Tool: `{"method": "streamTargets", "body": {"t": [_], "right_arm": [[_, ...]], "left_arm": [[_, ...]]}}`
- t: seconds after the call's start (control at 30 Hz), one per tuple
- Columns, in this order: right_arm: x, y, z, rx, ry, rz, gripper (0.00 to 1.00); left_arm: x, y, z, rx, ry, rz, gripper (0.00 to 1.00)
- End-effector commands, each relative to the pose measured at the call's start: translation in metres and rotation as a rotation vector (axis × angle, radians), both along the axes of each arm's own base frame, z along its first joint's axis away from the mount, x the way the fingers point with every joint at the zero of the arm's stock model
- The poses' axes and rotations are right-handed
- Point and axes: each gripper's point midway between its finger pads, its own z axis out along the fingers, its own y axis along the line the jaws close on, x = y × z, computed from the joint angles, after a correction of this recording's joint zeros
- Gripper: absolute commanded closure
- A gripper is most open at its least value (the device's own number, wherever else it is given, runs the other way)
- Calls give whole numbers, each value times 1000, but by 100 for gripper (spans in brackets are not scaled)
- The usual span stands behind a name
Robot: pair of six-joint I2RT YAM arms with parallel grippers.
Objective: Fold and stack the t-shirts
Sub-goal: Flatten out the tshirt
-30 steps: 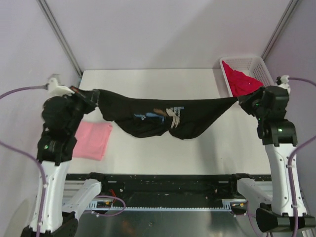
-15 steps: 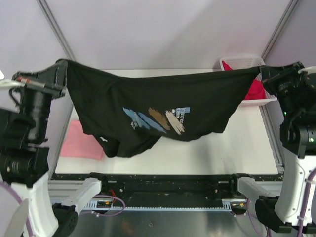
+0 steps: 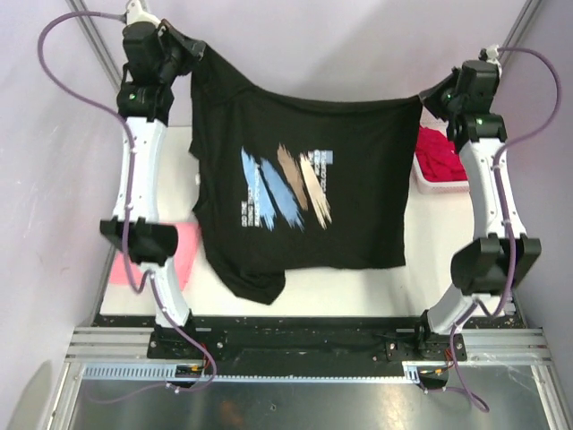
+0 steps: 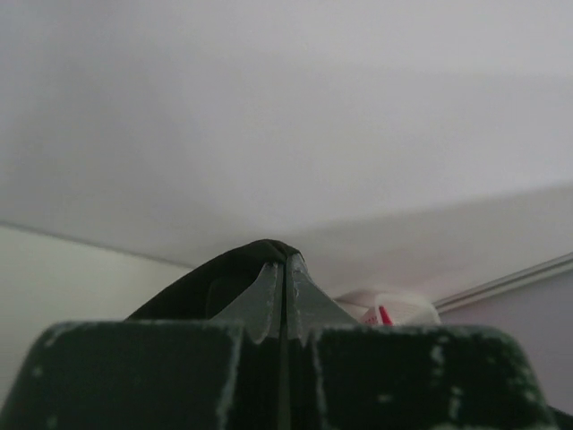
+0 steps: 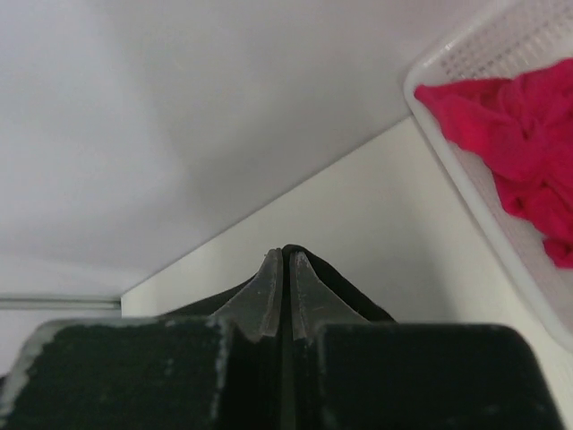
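black t-shirt (image 3: 304,188) hangs soft and flat, left fingers (image 4: 263,297) and right fingers (image 5: 264,291) pinched shut on its top edge.

Bright, diffuse, even light; shadows soft. Top view mildly soft. Wrist views: left end effector (image 4: 285,269) and right end effector (image 5: 285,262) blurred close-up, grainy.

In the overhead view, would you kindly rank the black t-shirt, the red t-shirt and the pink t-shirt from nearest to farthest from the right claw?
1. The black t-shirt: its corner is pinched in the right claw, and the rest hangs spread across the middle.
2. The red t-shirt: on the right side, close by that claw.
3. The pink t-shirt: far across on the left side, partly hidden.
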Motion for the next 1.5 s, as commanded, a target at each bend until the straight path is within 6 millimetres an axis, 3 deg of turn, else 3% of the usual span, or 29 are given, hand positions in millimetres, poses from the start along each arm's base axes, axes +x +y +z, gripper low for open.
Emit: {"method": "streamTargets", "body": {"t": [0.0, 0.1, 0.17, 0.23, 0.33, 0.4, 0.43, 0.53, 0.6, 0.7, 0.8, 0.93, 1.03, 1.17, 1.47], "right_arm": [[10, -10, 122, -15, -329, -15, 100], [2, -24, 160, 0, -414, -46, 100], [-8, -32, 174, 9, -446, -52, 100], [-15, -34, 172, 5, -439, -54, 100], [-24, -34, 145, 10, -386, -46, 100], [-23, -31, 104, 26, -297, -23, 100], [-24, -29, 81, 35, -246, -10, 100], [-33, -20, 8, 70, -90, 33, 100], [-46, -11, -49, 99, 34, 63, 100], [-74, -1, -132, 116, 231, 90, 100], [-108, 6, -208, 116, 417, 117, 100], [-151, 2, -287, 97, 623, 115, 100], [-177, 1, -327, 117, 728, 107, 100], [-200, 1, -355, 130, 818, 91, 100], [-239, -25, -366, 79, 900, -40, 100]], "left_arm": [[-14, 6, 115, -136, -355, -116, 100], [-42, 29, 167, -191, -547, -132, 100], [-74, 39, 201, -186, -678, -137, 100], [-104, 48, 224, -179, -751, -135, 100], [-122, 56, 223, -190, -731, -148, 100], [-118, 58, 196, -201, -645, -161, 100], [-113, 58, 174, -213, -581, -160, 100], [-100, 59, 74, -251, -341, -149, 100], [-106, 57, 2, -272, -191, -130, 100], [-131, 57, -113, -291, 59, -66, 100], [-171, 56, -213, -283, 276, -4, 100], [-222, 51, -306, -278, 472, 34, 100], [-248, 45, -345, -292, 563, 36, 100], [-269, 28, -378, -322, 654, -15, 100], [-305, 7, -402, -280, 747, -55, 100]]}}
